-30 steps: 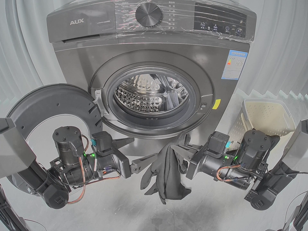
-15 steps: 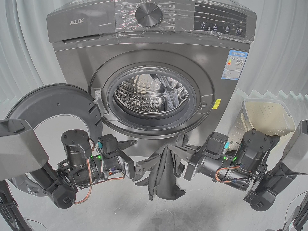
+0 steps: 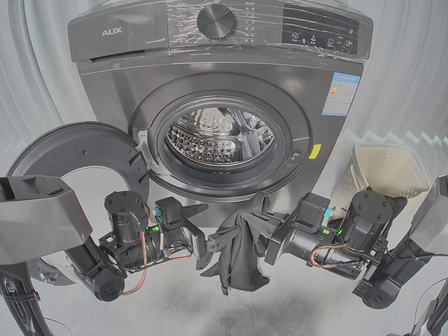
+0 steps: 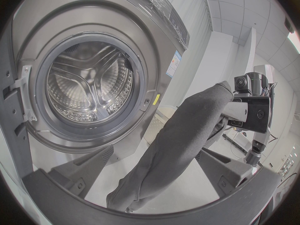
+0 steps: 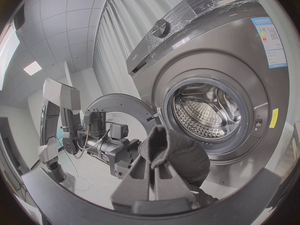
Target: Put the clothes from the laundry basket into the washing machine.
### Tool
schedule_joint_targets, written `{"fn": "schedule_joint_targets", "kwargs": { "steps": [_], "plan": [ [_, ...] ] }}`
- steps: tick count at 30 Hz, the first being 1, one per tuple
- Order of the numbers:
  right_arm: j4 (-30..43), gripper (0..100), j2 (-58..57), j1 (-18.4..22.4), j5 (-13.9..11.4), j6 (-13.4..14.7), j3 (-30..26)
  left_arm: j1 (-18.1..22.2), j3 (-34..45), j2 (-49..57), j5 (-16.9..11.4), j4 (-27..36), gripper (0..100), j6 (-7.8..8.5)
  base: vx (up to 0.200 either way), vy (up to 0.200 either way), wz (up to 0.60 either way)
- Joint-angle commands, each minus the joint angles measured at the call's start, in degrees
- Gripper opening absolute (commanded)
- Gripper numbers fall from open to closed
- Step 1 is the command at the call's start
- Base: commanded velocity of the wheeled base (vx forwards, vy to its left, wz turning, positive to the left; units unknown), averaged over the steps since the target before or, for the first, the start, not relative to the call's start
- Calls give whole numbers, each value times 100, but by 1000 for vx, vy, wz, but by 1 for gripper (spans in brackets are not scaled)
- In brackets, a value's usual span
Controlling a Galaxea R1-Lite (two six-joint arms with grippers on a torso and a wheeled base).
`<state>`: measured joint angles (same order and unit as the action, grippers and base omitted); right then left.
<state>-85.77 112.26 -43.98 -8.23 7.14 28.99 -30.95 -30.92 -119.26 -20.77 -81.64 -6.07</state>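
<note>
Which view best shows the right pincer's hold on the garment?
Right wrist: the right pincer clamps the garment at its bunched top, close up. Head view shows it hanging whole; left wrist, its draped side.

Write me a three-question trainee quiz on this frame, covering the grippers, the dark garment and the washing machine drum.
1. Fill in: the left gripper, near the hanging dark grey cloth garment, is ___ (open or shut).
2. Which gripper holds that garment? A. the left gripper B. the right gripper C. neither
3. True or false: no clothes show inside the shiny perforated steel drum of the grey front-loading washing machine.
Key: 1 open; 2 B; 3 true.
</note>
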Motion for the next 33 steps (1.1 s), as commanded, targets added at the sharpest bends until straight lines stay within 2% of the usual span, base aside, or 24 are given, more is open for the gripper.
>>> {"fn": "schedule_joint_targets", "kwargs": {
  "steps": [1, 9, 10, 17, 21, 24, 25, 28, 32, 33],
  "plan": [
    [-1, 0, 15, -23, -3, 6, 10, -104, -55, -106, -15, -1, 100, -8, 0, 0, 0],
    [-10, 0, 32, -23, 5, 6, 10, -148, -354, -484, 29, -194, 100, -43, 0, 0, 0],
    [-10, 0, 41, -23, 5, 6, 19, -148, -363, -493, 29, -203, 0, -52, 0, 0, 0],
    [-1, 0, 59, -14, 14, 15, -7, -130, -424, -449, 65, -326, 0, -70, 0, 0, 0],
    [8, 0, 129, 30, 137, 6, 19, -86, -389, -300, 363, -555, 0, -70, 0, 0, 0],
    [8, 0, 156, 39, 155, 6, 19, -51, -257, -115, 407, -651, 0, -78, 0, 0, 0],
    [17, 100, 156, 21, 155, 6, 19, -51, -222, -53, 407, -651, 0, -78, 0, 0, 0],
    [-10, 100, 164, -5, 164, 33, 45, -51, -204, 43, 434, -643, 0, -87, 0, 0, 0],
    [-1, 100, 164, 101, 146, 33, -297, 19, -363, 78, 715, -634, 0, -105, 0, 0, 0],
    [-1, 100, 173, 171, 137, -2, -500, 37, -415, 70, 829, -651, 0, -158, 0, 0, 0]
  ]
}}
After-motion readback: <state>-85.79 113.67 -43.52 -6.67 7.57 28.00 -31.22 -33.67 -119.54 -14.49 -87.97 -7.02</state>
